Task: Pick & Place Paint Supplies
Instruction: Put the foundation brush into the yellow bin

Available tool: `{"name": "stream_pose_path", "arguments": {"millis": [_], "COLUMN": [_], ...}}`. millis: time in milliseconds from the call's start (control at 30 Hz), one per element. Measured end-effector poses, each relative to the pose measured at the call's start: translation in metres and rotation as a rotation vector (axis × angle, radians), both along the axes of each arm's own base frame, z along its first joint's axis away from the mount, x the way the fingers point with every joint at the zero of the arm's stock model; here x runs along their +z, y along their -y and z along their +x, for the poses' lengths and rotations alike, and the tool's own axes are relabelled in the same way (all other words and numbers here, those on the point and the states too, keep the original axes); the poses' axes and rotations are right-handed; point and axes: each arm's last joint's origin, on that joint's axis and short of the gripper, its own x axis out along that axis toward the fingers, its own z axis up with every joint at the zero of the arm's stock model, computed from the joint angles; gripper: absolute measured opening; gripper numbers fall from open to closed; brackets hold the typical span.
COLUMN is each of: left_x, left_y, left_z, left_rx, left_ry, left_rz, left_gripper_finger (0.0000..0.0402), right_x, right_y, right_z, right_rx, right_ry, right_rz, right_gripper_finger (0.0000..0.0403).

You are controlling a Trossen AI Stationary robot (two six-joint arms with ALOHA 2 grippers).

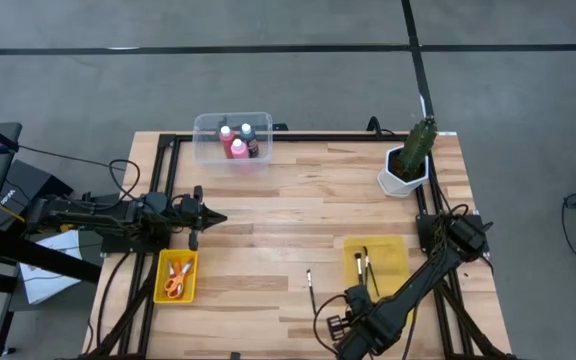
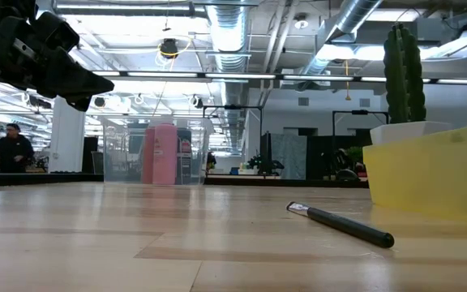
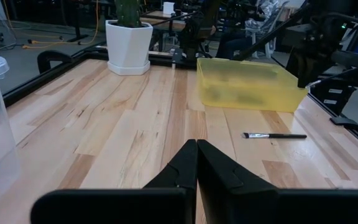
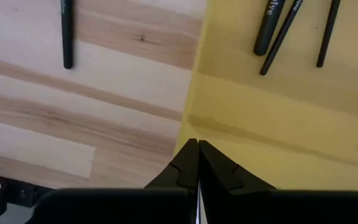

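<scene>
Loose brush point(image 1: 309, 279) flat on bare wood, just beside yellow tray point(image 1: 393, 247) holding more brushes point(image 4: 277, 31). Paint bottles point(image 1: 238, 142) in clear tub point(image 1: 208, 127); scissors point(image 1: 176, 279) in yellow bin point(image 1: 160, 283). Left gripper point(image 1: 216, 217) pinched closed, empty; right gripper point(image 4: 197, 147) likewise, above tray edge.

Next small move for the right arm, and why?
Probably open the right gripper and shift it over the loose brush. That brush lies alone on the table beside the yellow tray, which already holds other brushes. The gripper is shut and empty at the tray's edge.
</scene>
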Motion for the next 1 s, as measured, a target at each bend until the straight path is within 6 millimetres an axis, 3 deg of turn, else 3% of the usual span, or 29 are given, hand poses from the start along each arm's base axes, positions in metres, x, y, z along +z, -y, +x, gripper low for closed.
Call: {"name": "stream_pose_path", "arguments": {"millis": [300, 733, 1000], "left_x": [0.0, 0.0, 0.001], "left_y": [0.0, 0.0, 0.0], "left_z": [0.0, 0.0, 0.0], "left_rx": [0.0, -0.002, -0.005], "left_ry": [0.0, 0.0, 0.008], "left_rz": [0.0, 0.0, -0.001], "left_gripper_finger": [0.0001, 0.0001, 0.0001], "right_x": [0.012, 0.061, 0.039], "right_y": [0.015, 0.063, 0.102], "right_z": [0.002, -0.023, -0.05], "right_rx": [-0.032, -0.029, -0.056], "right_ry": [0.032, -0.06, -0.039], "right_rz": [-0.069, -0.277, -0.31], "right_gripper_finger": [0.0, 0.0, 0.0]}}
